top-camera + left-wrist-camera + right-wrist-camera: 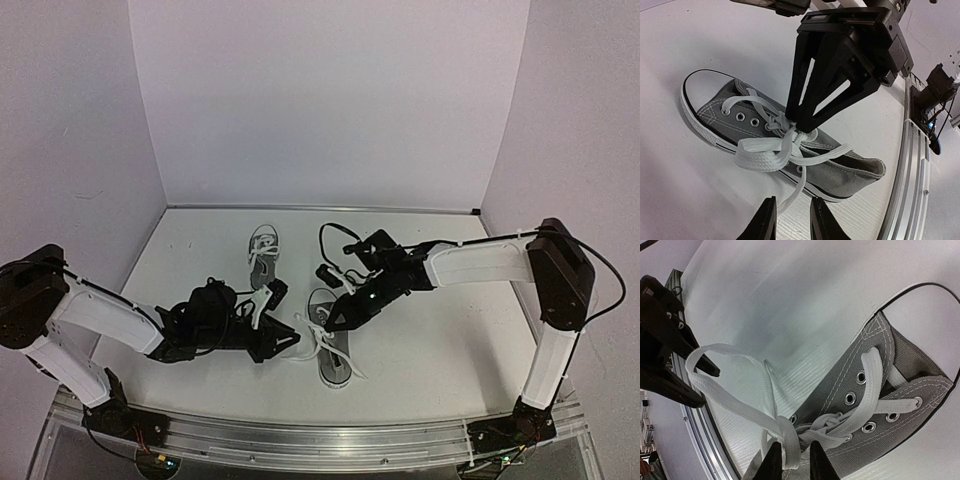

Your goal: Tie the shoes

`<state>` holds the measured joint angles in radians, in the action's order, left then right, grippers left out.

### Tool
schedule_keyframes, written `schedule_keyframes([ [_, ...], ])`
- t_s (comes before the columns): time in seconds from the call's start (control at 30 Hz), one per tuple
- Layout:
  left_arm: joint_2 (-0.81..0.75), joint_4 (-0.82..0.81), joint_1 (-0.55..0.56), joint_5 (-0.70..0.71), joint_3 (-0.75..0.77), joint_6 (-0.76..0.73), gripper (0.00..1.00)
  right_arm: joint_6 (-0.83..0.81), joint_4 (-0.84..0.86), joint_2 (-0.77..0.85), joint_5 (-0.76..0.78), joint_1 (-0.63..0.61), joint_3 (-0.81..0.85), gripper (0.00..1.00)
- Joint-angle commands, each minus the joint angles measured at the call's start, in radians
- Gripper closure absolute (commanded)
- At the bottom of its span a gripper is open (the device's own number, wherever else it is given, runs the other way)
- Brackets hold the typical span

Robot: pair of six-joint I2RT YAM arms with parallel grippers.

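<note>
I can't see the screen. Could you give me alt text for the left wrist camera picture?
A grey canvas sneaker rests on a white table while the right gripper, pointing down from above, pinches its white laces at the knot. The left gripper frames the bottom edge, one lace strand trailing toward it.

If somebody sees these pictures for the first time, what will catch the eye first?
The near grey shoe at the front middle of the table draws the eye. The right hand comes down on the crossing of its white lace, and the left hand is open beside the shoe, holding no strand. The second shoe lies behind it, alone, with nothing touching it.
</note>
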<state>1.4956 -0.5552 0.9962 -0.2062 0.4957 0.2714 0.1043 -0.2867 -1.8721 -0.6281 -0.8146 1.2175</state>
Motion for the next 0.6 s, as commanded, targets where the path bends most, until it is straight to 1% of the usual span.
schedule_keyframes([
  [0.0, -0.019, 0.019, 0.019, 0.018, 0.043, -0.079, 0.76, -0.015, -0.017, -0.007, 0.024, -0.009, 0.034, 0.94],
  [0.07, -0.03, 0.039, 0.03, 0.023, 0.047, -0.137, 0.76, -0.011, -0.017, 0.007, 0.026, -0.009, 0.031, 1.0],
  [0.27, -0.051, 0.143, 0.089, 0.095, 0.08, -0.37, 0.76, 0.016, -0.003, 0.067, 0.038, -0.009, 0.012, 1.0],
  [0.43, -0.054, 0.134, 0.094, 0.104, 0.086, -0.484, 0.76, 0.033, 0.016, 0.089, 0.037, -0.009, -0.014, 1.0],
  [0.57, -0.05, 0.139, 0.098, 0.093, 0.107, -0.609, 0.76, 0.042, 0.028, 0.094, 0.03, -0.008, -0.029, 1.0],
])
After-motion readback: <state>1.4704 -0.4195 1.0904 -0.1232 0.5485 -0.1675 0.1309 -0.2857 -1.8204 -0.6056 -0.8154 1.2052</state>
